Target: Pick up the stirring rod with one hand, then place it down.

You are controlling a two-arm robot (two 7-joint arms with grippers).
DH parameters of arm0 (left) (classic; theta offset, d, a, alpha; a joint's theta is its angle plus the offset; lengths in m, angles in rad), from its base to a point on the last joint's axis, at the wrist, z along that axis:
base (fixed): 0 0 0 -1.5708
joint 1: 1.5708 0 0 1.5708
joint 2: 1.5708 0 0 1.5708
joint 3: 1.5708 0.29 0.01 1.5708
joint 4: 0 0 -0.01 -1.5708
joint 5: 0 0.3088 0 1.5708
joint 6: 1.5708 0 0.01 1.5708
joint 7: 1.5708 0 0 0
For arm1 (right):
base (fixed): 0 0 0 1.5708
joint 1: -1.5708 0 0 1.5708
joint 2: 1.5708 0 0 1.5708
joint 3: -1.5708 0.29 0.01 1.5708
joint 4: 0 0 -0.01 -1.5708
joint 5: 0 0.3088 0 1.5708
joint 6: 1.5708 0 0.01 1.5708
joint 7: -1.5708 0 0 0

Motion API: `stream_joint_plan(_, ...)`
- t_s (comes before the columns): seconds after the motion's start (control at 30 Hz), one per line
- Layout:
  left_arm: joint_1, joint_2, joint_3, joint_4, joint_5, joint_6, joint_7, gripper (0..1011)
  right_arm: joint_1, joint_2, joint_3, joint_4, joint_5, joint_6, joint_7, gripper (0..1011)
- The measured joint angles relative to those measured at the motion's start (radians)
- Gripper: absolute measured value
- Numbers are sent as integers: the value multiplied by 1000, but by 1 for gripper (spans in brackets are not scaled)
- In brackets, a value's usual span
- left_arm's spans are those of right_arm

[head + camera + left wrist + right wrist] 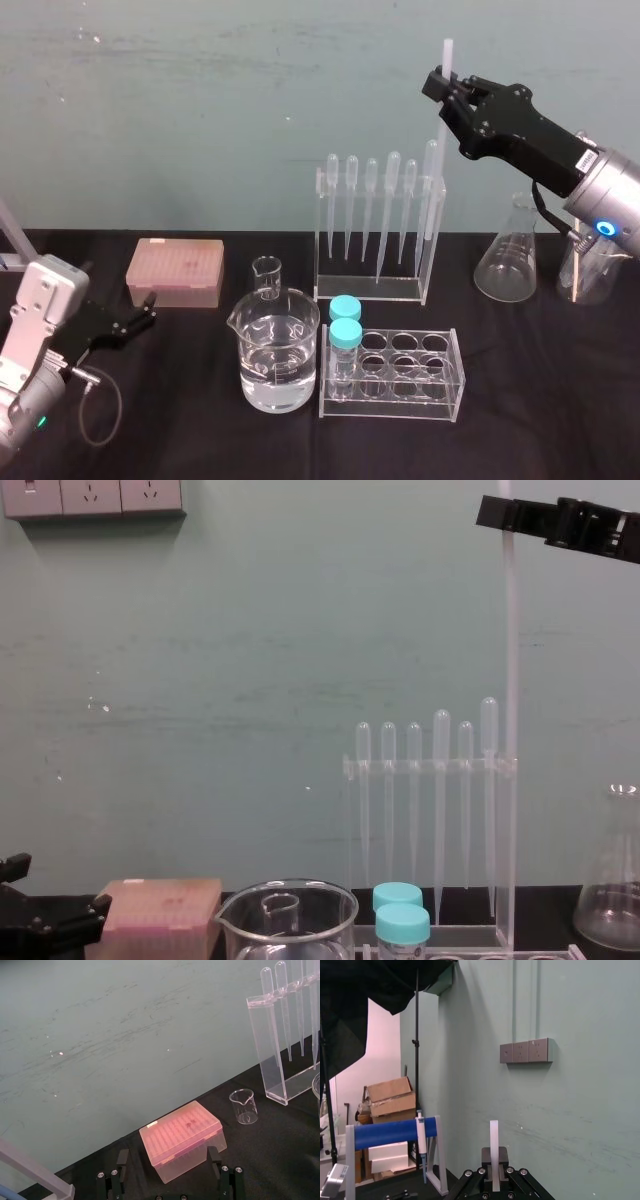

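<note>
Low on the left, the left hand [146, 310] sits parked, fingers spread apart, facing a pink tip box [175, 272], while high on the right the right hand [448, 90] is clamped near the top of the stirring rod [508, 660], which hangs upright at the pipette rack's [375, 290] right end.

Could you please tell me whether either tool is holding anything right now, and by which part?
The right tool holds the stirring rod upright, pinched near its upper end. The left tool, low at the table's left, is open and holds nothing.
</note>
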Motion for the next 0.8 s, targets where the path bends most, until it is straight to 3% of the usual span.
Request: stream_joint_plan(0.8, 0, 0, 0, 0, 0, 0, 0, 1000, -3, -1, -7, 1, 0, 3, 1, 66)
